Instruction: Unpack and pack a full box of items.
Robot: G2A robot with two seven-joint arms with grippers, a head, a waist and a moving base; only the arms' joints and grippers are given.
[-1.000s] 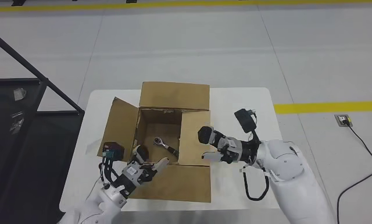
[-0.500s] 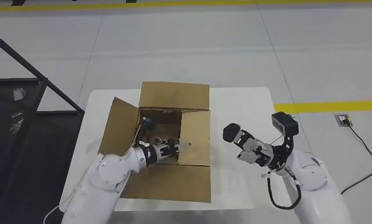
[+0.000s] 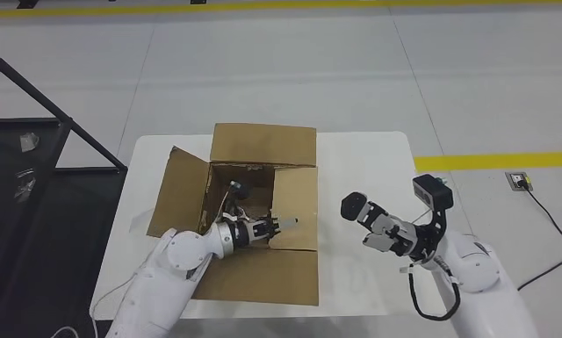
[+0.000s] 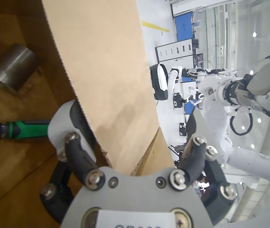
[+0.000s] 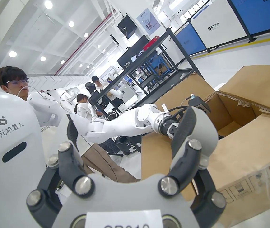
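Observation:
An open cardboard box (image 3: pixel 259 276) stands mid-table with the right flap folded in over the opening and the other flaps folded out. My left gripper (image 3: pixel 272 226) is up at the box's opening, open, straddling the edge of the right-hand flap (image 4: pixel 106 55): one finger inside the box, the other outside, neither clamped on it. On the box floor lie a metal cylinder (image 4: pixel 11 65) and a green-handled tool (image 4: pixel 23 128). My right gripper (image 3: pixel 363 224) hangs open and empty above the table to the right of the box (image 5: pixel 244 148), facing it.
The white table (image 3: pixel 369 154) has bare surface right of and behind the box. A black metal rack (image 3: pixel 35 189) stands off the table's left side. Yellow floor lines run behind and to the right.
My left arm has swung from the box's front-left corner into the box, up to the right flap. My right gripper has drawn back from the flap toward the right.

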